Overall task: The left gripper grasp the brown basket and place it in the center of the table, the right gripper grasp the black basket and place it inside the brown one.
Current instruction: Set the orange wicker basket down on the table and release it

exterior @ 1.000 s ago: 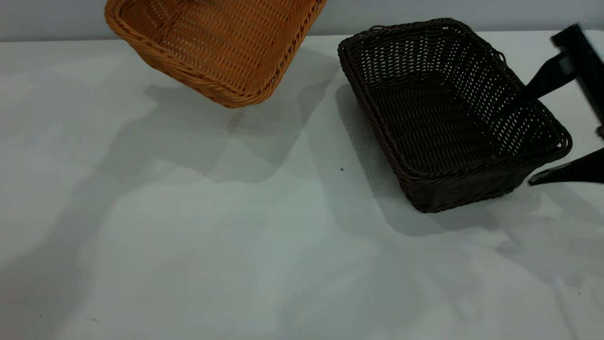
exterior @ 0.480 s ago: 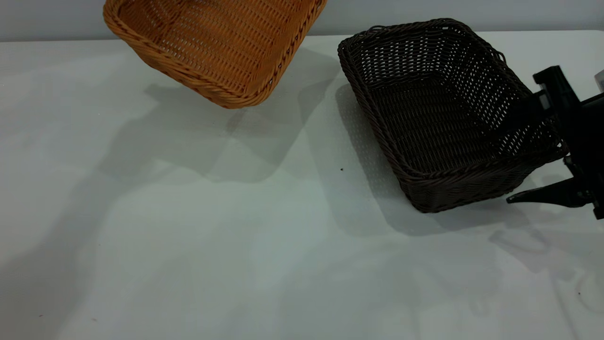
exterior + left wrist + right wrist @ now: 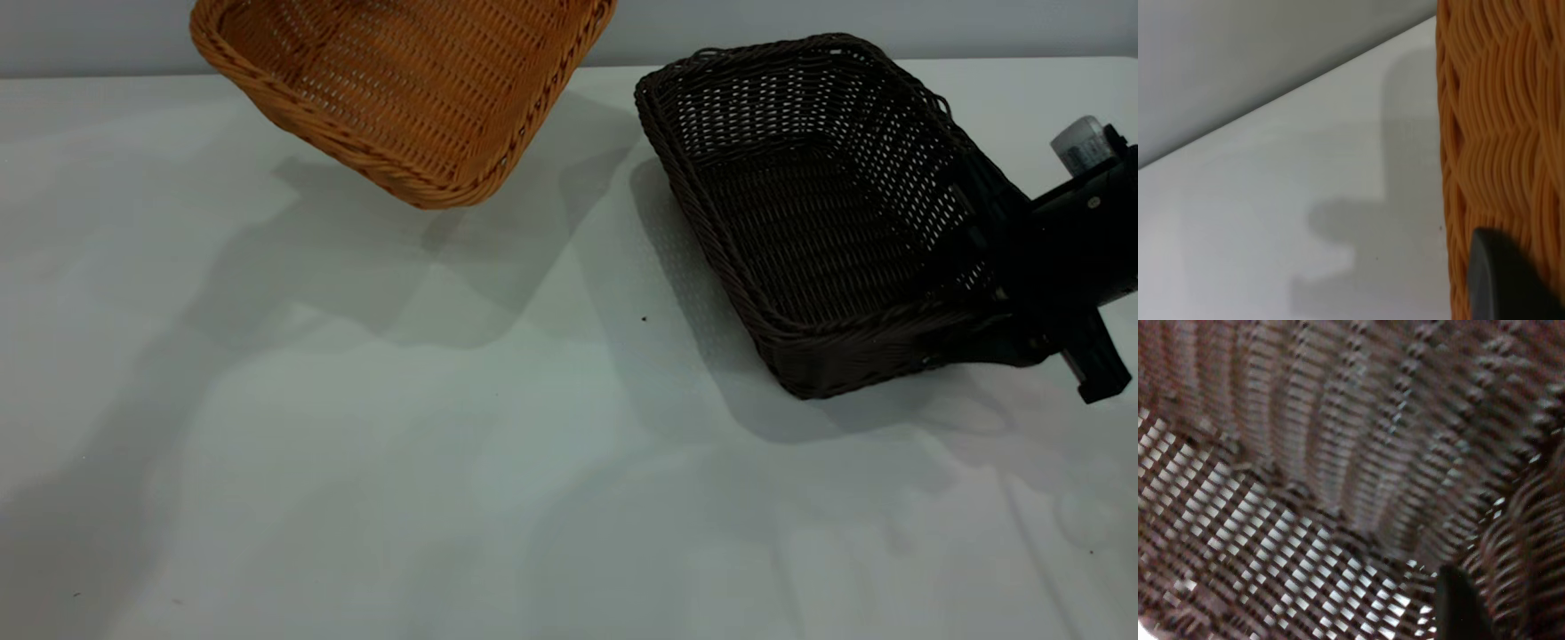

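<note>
Woven orange-brown wicker fills the top left of the exterior view: the brown basket (image 3: 404, 84) hangs tilted above the table (image 3: 373, 462), clear of the surface with its shadow beneath, well apart from the black basket (image 3: 827, 213). The left gripper itself is out of frame here. The black basket sits on the table at the right, and the right gripper (image 3: 996, 293) has one finger inside its near short wall and one outside, straddling the rim. Whether that wall is actually pinched I cannot tell from this view. The risk, as I judge it: the brown basket is not yet set down at the centre, so if the black one is lifted early the two could meet in the air.

From the left wrist view, the brown basket's outer wall (image 3: 1501, 153) runs right beside a dark finger (image 3: 1501, 280) that lies against the weave, so the jaws appear clamped on that wall. A hold on one wall of a tilted basket could let it swing or slip.

From the right wrist view, the black weave (image 3: 1305, 487) fills the frame, with one dark finger (image 3: 1461, 607) inside by the wall. A grip on one short end could tip the basket, and a finger could snag in the open mesh.
</note>
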You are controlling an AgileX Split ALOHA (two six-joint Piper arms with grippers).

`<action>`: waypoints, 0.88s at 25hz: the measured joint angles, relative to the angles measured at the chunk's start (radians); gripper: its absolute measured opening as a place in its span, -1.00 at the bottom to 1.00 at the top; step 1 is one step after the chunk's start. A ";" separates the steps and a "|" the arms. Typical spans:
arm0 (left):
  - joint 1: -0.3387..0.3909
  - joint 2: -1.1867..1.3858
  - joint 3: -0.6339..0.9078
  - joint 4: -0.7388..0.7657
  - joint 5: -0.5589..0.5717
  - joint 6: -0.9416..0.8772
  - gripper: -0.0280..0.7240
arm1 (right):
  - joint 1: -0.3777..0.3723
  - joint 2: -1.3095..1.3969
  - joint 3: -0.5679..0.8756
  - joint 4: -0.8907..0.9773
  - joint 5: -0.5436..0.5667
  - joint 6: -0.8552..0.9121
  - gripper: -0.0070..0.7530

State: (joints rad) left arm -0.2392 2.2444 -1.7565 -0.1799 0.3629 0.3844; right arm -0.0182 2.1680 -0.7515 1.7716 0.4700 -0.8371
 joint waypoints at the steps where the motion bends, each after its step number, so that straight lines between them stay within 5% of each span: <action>1: 0.000 0.000 0.000 0.001 0.004 0.006 -0.71 | -0.003 0.000 0.000 0.005 -0.013 0.001 -0.46; 4: 0.015 -0.007 0.000 -0.001 0.029 0.022 -0.71 | -0.027 0.000 -0.004 0.020 -0.027 -0.019 -0.74; 12: 0.098 -0.049 0.000 0.004 0.183 0.155 -0.71 | -0.185 -0.026 -0.130 0.000 0.091 -0.104 -0.76; 22: 0.057 -0.041 0.000 -0.255 0.418 0.819 -0.71 | -0.222 -0.147 -0.380 -0.254 0.307 -0.049 -0.76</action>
State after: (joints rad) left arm -0.1821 2.2033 -1.7565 -0.4347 0.7809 1.2030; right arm -0.2398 2.0213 -1.1315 1.5177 0.7768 -0.8862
